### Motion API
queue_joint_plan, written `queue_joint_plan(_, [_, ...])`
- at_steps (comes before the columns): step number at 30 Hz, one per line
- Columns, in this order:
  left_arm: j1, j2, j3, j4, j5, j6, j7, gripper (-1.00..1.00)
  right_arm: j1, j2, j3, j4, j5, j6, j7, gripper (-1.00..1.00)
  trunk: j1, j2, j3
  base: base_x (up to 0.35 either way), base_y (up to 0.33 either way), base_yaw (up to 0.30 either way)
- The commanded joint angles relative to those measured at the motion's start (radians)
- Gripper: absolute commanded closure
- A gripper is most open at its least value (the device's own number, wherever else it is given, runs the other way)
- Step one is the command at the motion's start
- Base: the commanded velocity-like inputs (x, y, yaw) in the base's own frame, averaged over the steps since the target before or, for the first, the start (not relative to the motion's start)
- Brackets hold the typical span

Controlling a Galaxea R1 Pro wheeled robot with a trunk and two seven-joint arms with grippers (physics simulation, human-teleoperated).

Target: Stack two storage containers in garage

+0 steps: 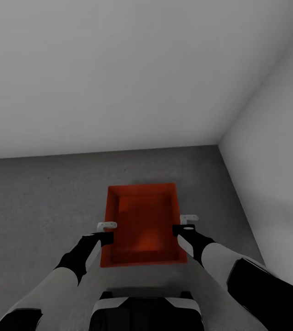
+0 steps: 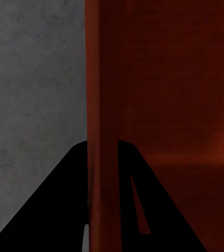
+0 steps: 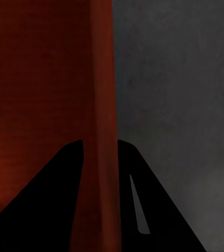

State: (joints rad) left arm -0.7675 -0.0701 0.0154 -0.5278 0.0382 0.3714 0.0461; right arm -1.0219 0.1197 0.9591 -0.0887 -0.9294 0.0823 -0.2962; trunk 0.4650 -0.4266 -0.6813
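Container: one orange-red storage container [image 1: 142,225], open-topped and rectangular, sits level in front of the robot's trunk in the head view. A second rim line shows inside it near the far end, so it may be two bins nested, but I cannot tell for sure.
Where it is: over the dark grey concrete floor [image 1: 41,202], near the corner where the two white walls [image 1: 119,73] meet. Whether the container rests on the floor or hangs just above it cannot be told.
Left claw [image 1: 110,236]: at the container's left long wall, about midway along it. In the left wrist view the ribbed orange wall [image 2: 104,131] runs straight between the two black fingers [image 2: 64,199], one finger outside it and one inside, both against it: the claw is pinching the wall.
Right claw [image 1: 176,230]: at the container's right long wall, opposite the left claw. In the right wrist view the wall's edge [image 3: 104,131] passes between the black fingers [image 3: 54,199], one on each side and close against it: pinching the wall likewise.
Arms: both reach forward from the trunk, one to each side of the container, forearms white with black wrists.
Floor beside the container: speckled grey concrete shows just outside each gripped wall in both wrist views.
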Motion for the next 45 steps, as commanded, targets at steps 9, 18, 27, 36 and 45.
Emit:
queue_joint_plan(9, [0.000, 0.001, -0.008, 0.015, 0.006, 0.006, 0.011, 1.00, -0.001, -0.008, -0.028, -0.005, 0.016, 0.007, -0.004, 1.00, 0.000, -0.002, -0.016, 0.000, 0.000, 0.000])
queue_joint_plan(18, [0.000, 0.001, -0.008, 0.015, 0.006, 0.006, 0.011, 1.00, -0.001, -0.008, -0.028, -0.005, 0.015, 0.007, -0.004, 1.00, 0.000, -0.002, -0.030, 0.000, 0.000, 0.000])
queue_joint_plan(27, [0.000, 0.001, -0.008, 0.015, 0.006, 0.006, 0.011, 1.00, -0.001, -0.008, -0.028, -0.005, 0.015, 0.007, -0.004, 1.00, 0.000, -0.002, -0.044, 0.000, 0.000, 0.000])
queue_joint_plan(36, [0.000, 0.001, -0.008, 0.015, 0.006, 0.006, 0.011, 1.00, -0.001, -0.009, -0.028, -0.005, 0.015, 0.007, -0.003, 1.00, 0.000, -0.002, -0.046, 0.000, 0.000, 0.000])
queue_joint_plan(45, [0.000, 0.001, -0.008, 0.015, 0.007, 0.006, 0.011, 1.00, -0.001, -0.008, -0.028, -0.005, 0.015, 0.007, -0.003, 1.00, 0.000, -0.002, -0.046, 0.034, 0.000, 0.000])
